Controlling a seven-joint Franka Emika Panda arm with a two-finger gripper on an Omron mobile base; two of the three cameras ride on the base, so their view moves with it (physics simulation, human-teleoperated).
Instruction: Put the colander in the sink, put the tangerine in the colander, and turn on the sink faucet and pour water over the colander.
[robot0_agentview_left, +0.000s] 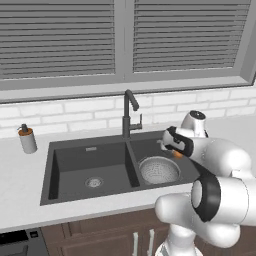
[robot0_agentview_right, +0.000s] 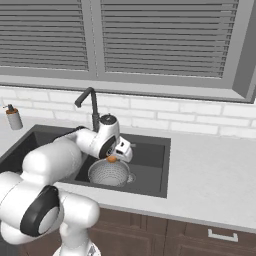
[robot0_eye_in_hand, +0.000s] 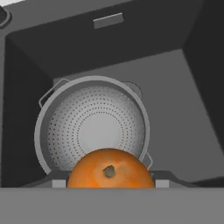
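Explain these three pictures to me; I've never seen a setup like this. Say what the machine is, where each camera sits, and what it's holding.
It is a rendered kitchen with a white robot arm on a base that can drive. Two pictures come from cameras on that base, behind the arm to its left and right. The third looks along the tool from the hand itself. The tool is shut on a tangerine and holds it above the colander, which already sits in the right basin of the sink. The faucet stands behind the divider; no water shows. A soap bottle stands on the counter to the left.
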